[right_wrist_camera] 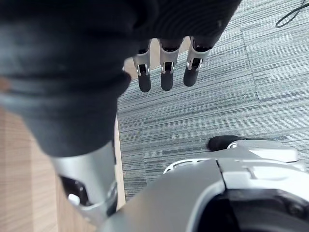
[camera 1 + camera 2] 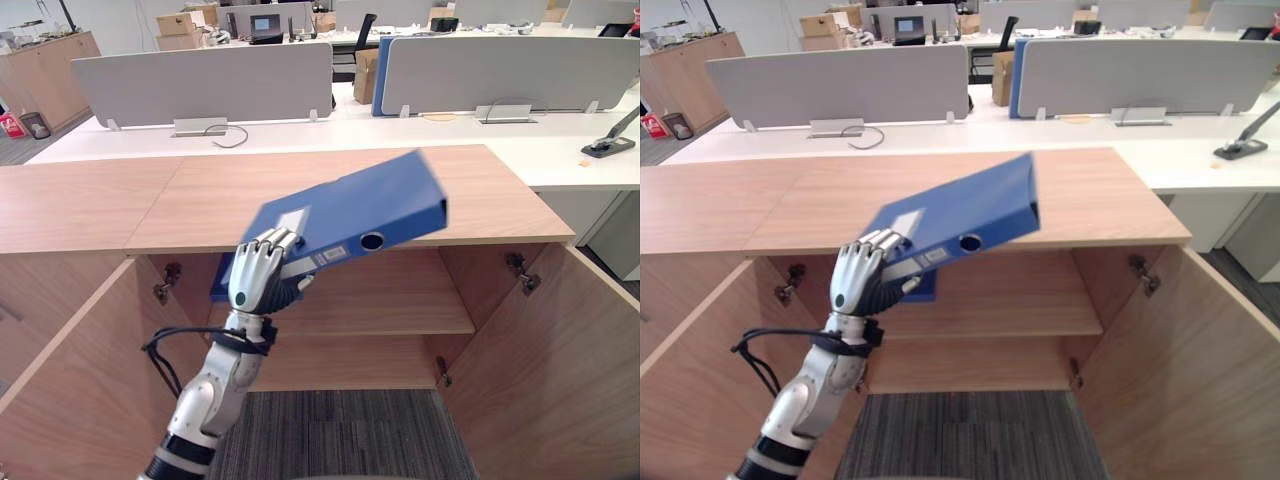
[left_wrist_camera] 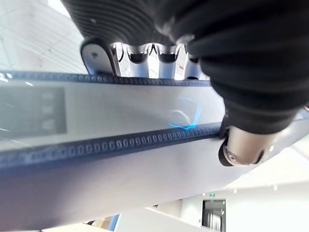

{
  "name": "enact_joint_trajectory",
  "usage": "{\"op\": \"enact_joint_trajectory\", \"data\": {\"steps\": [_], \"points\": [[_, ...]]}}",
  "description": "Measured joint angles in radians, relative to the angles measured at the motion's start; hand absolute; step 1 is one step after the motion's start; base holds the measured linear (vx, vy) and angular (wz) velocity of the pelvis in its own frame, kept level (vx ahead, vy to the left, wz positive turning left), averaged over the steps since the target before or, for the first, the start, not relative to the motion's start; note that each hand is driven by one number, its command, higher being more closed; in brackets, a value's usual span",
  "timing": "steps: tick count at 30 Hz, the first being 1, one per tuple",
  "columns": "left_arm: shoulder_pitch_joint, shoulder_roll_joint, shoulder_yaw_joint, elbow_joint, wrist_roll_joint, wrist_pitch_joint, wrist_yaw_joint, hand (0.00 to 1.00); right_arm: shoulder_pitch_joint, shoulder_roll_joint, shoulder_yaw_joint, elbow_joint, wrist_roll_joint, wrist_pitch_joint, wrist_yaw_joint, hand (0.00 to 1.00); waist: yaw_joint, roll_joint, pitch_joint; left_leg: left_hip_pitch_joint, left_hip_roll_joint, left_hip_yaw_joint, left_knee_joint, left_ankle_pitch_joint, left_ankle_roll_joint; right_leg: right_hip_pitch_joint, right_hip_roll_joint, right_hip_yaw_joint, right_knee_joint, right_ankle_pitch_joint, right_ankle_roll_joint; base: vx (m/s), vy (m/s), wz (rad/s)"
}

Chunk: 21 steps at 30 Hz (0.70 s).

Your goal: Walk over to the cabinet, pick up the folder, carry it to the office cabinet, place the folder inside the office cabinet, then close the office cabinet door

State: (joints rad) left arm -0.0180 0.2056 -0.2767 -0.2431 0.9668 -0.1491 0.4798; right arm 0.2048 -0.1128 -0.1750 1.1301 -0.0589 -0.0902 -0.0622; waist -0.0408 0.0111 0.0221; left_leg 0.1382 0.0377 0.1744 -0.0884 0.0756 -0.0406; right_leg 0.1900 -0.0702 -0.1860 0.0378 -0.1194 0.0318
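The left hand [image 2: 262, 268] grips 1 end of the blue lever-arch folder [image 2: 352, 212], held tilted before the open light-wood office cabinet [image 2: 485, 200]. So lopsided a hold may let it twist loose or hit the cabinet's top edge; the right hand [image 1: 166, 77] hangs with fingers relaxed

The left arm rises from the lower left with its forearm steep. The back of the left hand [image 2: 262, 268] faces the head camera, fingers curled over the near end of the folder [image 2: 350, 215], thumb pressed beneath. The right hand [image 1: 166, 72] hangs low, fingers straight and relaxed, holding nothing
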Motion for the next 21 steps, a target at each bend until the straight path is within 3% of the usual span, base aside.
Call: {"op": "enact_joint_trajectory", "data": {"steps": [4, 10, 14, 17, 19, 21], "points": [[0.031, -0.032, 0.042, -0.025, -0.124, -0.014, -0.003, 1.00, -0.006, -0.002, 0.001, 0.000, 0.000, 0.012, 0.001, 0.00, 0.001, 0.003, 0.000, -0.005, 0.002, -0.009, -0.004, 0.000, 0.000, 0.000, 0.003, -0.006, -0.003, 0.000, 0.000, -0.02, -0.013, 0.04], [0.067, -0.081, 0.166, -0.161, -0.242, 0.029, 0.029, 1.00, -0.007, 0.000, 0.001, 0.004, 0.002, 0.015, 0.001, 0.00, 0.014, 0.000, -0.002, -0.030, 0.000, -0.014, 0.001, 0.001, 0.001, -0.020, -0.002, -0.007, 0.003, 0.000, 0.000, 0.00, 0.004, 0.03], [0.084, -0.106, 0.210, -0.267, -0.398, 0.023, 0.040, 1.00, -0.007, 0.006, 0.000, 0.005, 0.006, 0.019, 0.001, 0.00, 0.027, -0.007, -0.004, -0.031, 0.001, -0.015, 0.001, 0.001, 0.001, -0.019, -0.003, -0.007, 0.005, 0.000, 0.000, 0.00, 0.000, 0.00], [0.120, -0.120, 0.263, -0.287, -0.712, -0.046, 0.000, 1.00, -0.004, 0.008, 0.000, 0.005, 0.047, 0.027, 0.001, 0.00, 0.034, -0.008, -0.007, -0.030, 0.002, -0.015, 0.002, 0.001, 0.001, -0.019, -0.003, -0.007, 0.008, 0.000, 0.000, -0.04, 0.001, 0.01], [0.151, -0.141, 0.264, -0.288, -1.002, -0.105, -0.060, 1.00, -0.006, 0.010, -0.001, -0.004, 0.152, 0.028, -0.005, 0.00, 0.041, -0.009, -0.010, -0.031, 0.002, -0.016, 0.002, 0.001, 0.003, -0.024, -0.004, -0.007, 0.015, -0.004, 0.001, -0.06, -0.001, 0.00], [0.168, -0.160, 0.246, -0.288, -1.145, -0.132, -0.088, 1.00, -0.027, 0.021, -0.004, -0.037, 0.264, 0.030, -0.024, 0.00, 0.048, -0.008, -0.014, -0.043, 0.001, -0.017, 0.002, 0.003, 0.005, -0.031, -0.005, -0.008, 0.032, -0.012, 0.004, -0.06, -0.001, 0.01]]}}
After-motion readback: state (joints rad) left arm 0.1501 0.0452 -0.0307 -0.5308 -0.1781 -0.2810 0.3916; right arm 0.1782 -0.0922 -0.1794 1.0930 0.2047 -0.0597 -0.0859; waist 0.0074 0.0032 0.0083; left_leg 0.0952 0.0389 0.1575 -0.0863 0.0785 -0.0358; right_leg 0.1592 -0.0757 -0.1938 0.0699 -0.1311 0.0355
